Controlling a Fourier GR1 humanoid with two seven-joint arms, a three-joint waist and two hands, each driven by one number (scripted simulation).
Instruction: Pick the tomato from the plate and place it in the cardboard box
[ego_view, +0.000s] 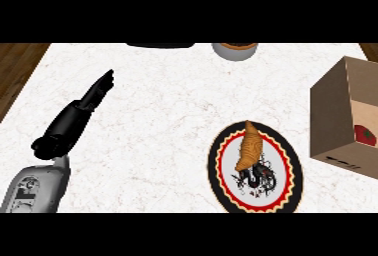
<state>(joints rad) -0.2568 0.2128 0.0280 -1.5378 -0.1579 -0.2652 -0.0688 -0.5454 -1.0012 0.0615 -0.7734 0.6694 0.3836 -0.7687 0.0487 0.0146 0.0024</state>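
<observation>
One tomato (364, 134) is sitting inside the one cardboard box (332, 117), showing red through its open side; the box is standing at the right edge of the counter (170, 110) and running out of the view there. One plate (289, 165), patterned with a dark rim and red-and-cream border, is lying near the counter's front edge, right of centre and just beside the box without clearly touching it. One croissant (249, 147) is lying on the plate, its tip pointing toward the far edge. One grey bowl-like thing (235, 50) is poking in at the far edge, half cut off, contents not readable. One dark flat shape (160, 45) is showing at the far edge left of it; cannot tell what it is. One hand is showing: the left hand (88, 102) is hanging over the counter's left part, fingers straight and together, holding nothing, pointing toward the far edge, with its grey forearm (33, 187) coming in at the front-left corner. The right hand is not showing. Wide bare counter is lying open through the centre, between the left hand and the plate, and toward the far edge. Dark wood floor (18, 70) is showing past the left edge.
</observation>
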